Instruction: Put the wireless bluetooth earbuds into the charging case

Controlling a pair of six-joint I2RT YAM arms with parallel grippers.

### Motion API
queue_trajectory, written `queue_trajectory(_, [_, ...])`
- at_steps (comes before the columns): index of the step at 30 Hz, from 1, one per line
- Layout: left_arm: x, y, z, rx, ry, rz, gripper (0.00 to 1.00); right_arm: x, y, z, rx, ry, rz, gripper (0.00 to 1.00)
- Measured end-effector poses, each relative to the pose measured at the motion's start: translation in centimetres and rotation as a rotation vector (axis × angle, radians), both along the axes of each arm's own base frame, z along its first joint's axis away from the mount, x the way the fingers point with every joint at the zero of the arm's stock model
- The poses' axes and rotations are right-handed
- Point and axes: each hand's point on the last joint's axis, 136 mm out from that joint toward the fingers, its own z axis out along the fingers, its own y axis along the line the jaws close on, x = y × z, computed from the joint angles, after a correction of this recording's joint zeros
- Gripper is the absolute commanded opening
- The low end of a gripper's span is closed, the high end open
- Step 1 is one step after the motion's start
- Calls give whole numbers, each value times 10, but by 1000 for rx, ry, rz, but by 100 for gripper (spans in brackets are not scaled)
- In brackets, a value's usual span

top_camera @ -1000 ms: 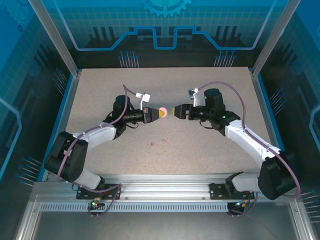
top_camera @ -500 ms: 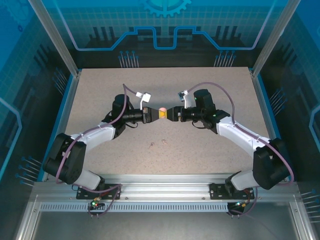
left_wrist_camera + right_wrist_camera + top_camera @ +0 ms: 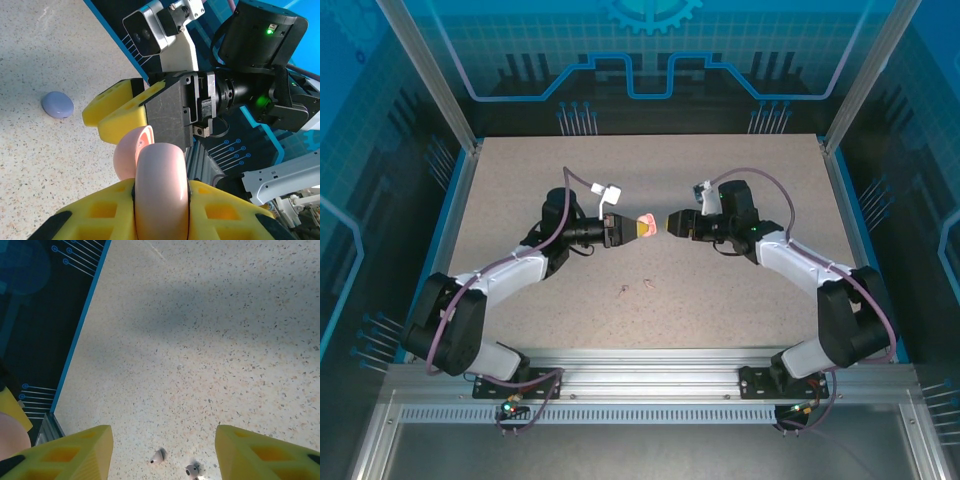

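I see a speckled beige surface [image 3: 520,200]. One tiny pale earbud [image 3: 158,456] lies on it just beside a second earbud [image 3: 192,470]. A lavender round case [image 3: 57,105] rests there too, on its own.

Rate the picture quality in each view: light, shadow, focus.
Top view: even light, sharp, yet the earbuds are mere specks. Left wrist view: the pink case looms near the lens, its far rim glowing warm. Right wrist view: a broad soft shadow bands the table, its speckle crisp.
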Motion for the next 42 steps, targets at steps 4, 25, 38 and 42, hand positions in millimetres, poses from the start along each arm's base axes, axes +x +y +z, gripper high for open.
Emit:
queue_trajectory(4, [0, 0, 0, 3, -12, -2, 0, -5, 0, 11, 21, -16, 10, 56])
queue_trajectory(25, [-1, -3, 3, 1, -22, -9, 0, -35, 36, 48, 72, -83, 136, 46])
queue_trajectory(38, [-1, -4, 3, 2, -24, -7, 0, -30, 39, 39, 57, -60, 129, 32])
queue_trajectory(42, [1, -4, 3, 3, -24, -1, 0, -28, 41, 39, 60, -54, 136, 31])
